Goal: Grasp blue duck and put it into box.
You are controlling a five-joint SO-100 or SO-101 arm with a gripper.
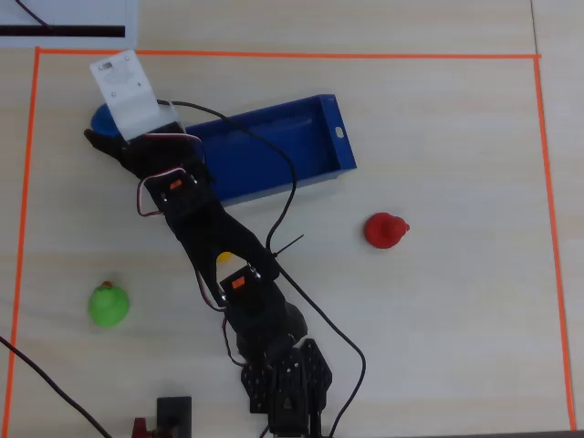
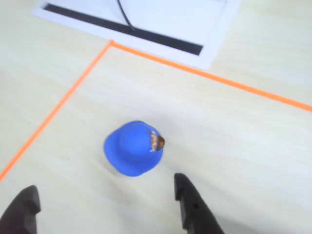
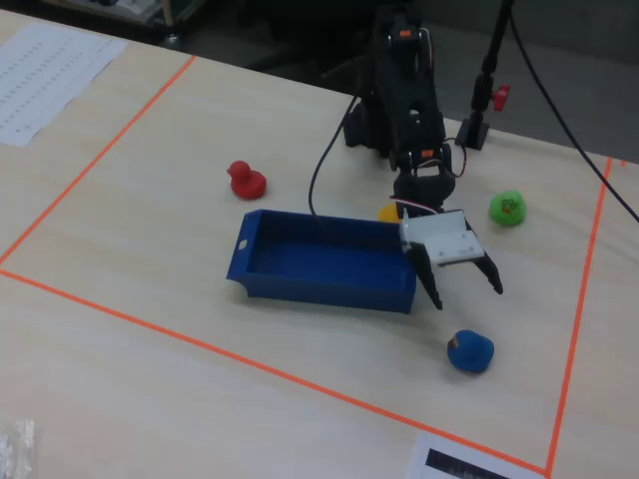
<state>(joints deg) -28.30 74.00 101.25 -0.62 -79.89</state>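
Note:
The blue duck (image 2: 134, 147) sits on the table just ahead of my gripper (image 2: 105, 200), a little right of centre between the spread black fingers. The jaws are open, empty and not touching it. In the fixed view the gripper (image 3: 464, 289) hangs above the duck (image 3: 469, 351), just off the right end of the dark-blue box (image 3: 319, 261). In the overhead view only a sliver of the duck (image 1: 100, 119) shows beside the white wrist mount, left of the box (image 1: 333, 137). The box is empty.
A green duck (image 1: 109, 305), a red duck (image 1: 386, 230) and a yellow duck (image 3: 388, 213), half hidden under the arm, stand apart on the table. Orange tape (image 2: 58, 105) marks the work area. A white sheet (image 2: 146, 19) lies beyond its corner.

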